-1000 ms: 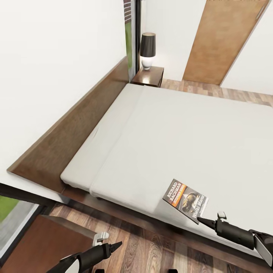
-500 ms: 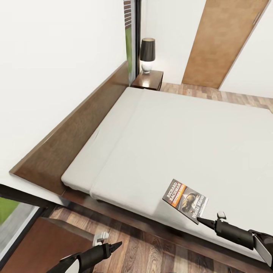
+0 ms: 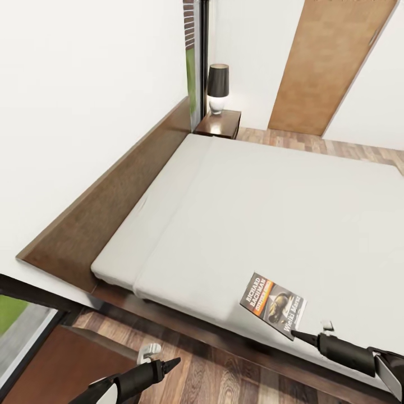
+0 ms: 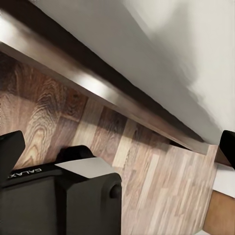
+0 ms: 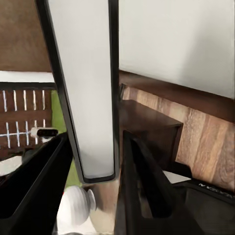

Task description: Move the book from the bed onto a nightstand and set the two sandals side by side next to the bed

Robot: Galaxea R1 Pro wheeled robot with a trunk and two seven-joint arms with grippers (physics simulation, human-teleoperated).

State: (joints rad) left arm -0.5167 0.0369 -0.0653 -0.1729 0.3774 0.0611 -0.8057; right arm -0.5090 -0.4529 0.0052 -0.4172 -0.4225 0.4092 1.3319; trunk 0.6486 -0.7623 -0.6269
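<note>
A large low bed (image 3: 264, 219) with an off-white mattress fills most of the head view, its dark brown headboard (image 3: 112, 202) running along the white wall. Wood plank floor (image 3: 224, 373) shows along the bed's near edge and again beyond its far side, where a tan door (image 3: 331, 62) stands in the wall.

At the far end of the headboard sits the nightstand (image 3: 221, 122), small and dark reddish-brown, bearing a lamp (image 3: 217, 87) with a dark tapered shade. A second reddish-brown cabinet top (image 3: 62, 367) shows in the near left corner, beside a window.

The book (image 3: 274, 303) is held above the mattress near the bed's near edge, cover up, white author lettering and an orange band visible.

The right gripper (image 3: 297, 335) reaches in low from the right, its fingers gripping the book at its near corner; in the right wrist view its black fingers (image 5: 46, 191) stand apart around a pale upright slab, the book seen edge-on.

The left gripper (image 3: 168, 365) hovers over the floor beside the bed, its fingers wide open, holding nothing.
</note>
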